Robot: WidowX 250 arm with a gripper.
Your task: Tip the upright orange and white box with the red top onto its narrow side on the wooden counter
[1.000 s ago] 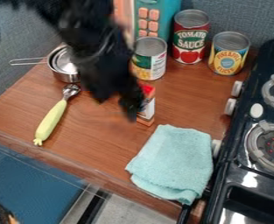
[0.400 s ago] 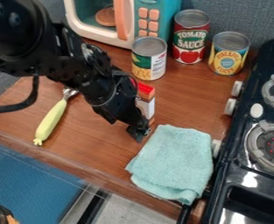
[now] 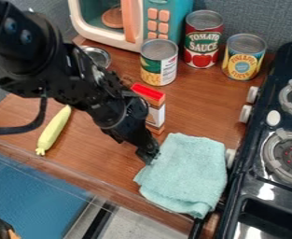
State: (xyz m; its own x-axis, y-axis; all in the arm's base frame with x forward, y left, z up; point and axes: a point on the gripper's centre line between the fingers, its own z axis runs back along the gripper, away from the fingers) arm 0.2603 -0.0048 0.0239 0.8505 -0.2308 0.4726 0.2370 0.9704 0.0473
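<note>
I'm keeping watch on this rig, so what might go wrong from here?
The gripper is close to the red-topped box and might tip it with a sideways swing. It is also at the teal cloth's edge and could bunch it. Dragged right, the cloth might catch the nearby stove knob.

I've moved my gripper (image 3: pixel 149 158) down the view to the teal cloth's (image 3: pixel 186 172) upper left edge; the red-lidded spice container (image 3: pixel 155 113) is less covered.

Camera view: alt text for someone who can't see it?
Black gripper at the upper-left edge of a folded teal cloth on a wooden counter, near a red-topped container. Yellow handle at left; three cans and a toy microwave behind; stove at right.
</note>
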